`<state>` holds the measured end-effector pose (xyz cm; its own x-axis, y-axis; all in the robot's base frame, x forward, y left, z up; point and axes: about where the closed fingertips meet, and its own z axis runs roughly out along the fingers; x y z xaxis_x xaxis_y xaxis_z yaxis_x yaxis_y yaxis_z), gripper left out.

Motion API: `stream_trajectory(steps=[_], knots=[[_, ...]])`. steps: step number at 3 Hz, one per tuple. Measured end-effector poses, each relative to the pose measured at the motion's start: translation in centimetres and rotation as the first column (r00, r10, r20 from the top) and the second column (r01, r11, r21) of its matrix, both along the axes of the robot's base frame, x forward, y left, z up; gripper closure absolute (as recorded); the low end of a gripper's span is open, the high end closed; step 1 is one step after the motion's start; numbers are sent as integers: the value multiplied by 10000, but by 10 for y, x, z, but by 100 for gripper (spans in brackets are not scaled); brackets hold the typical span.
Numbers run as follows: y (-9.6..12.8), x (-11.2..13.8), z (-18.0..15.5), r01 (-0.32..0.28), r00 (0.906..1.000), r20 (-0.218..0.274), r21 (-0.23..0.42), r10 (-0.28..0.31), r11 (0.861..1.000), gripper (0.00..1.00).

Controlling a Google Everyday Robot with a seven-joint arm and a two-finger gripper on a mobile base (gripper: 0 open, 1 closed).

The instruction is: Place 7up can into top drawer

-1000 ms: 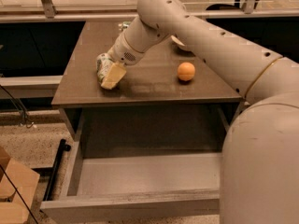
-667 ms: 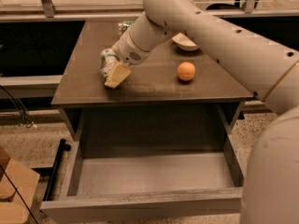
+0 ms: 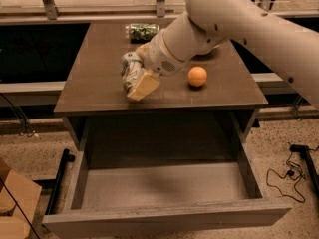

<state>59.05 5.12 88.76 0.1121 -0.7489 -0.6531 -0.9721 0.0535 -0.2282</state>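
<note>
We have the 7up can [image 3: 129,69] right in the gripper [image 3: 135,81]: pale white with green markings, roughly upright and a little tilted. One tan finger pad [image 3: 144,85] presses across its near side, so the pincer is clamped on the can. We cannot tell whether the can's base touches the table [image 3: 94,83]. The arm [image 3: 239,19] comes in from the upper right, its big white link angling down-left to the wrist. Right of the gripper sits the orange [image 3: 197,76]. Behind the gripper a darker green can [image 3: 143,31] lies on its side. Below and in front of the gripper, the top drawer [image 3: 164,218] stands pulled open.
</note>
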Motion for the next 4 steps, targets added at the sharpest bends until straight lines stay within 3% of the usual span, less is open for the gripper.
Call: stream_trajectory(steps=[1, 2, 3, 4], knots=[[-51, -76, 7, 73, 10000, -62, 49, -72, 10000, 100], [-88, -130, -10, 518, 9969, -592, -136, -526, 9986, 100], [-109, -161, -52, 1223, 9809, -1501, -162, -1234, 9924, 100], [-112, -168, -62, 1257, 9773, -1685, -259, -1283, 9917, 100]])
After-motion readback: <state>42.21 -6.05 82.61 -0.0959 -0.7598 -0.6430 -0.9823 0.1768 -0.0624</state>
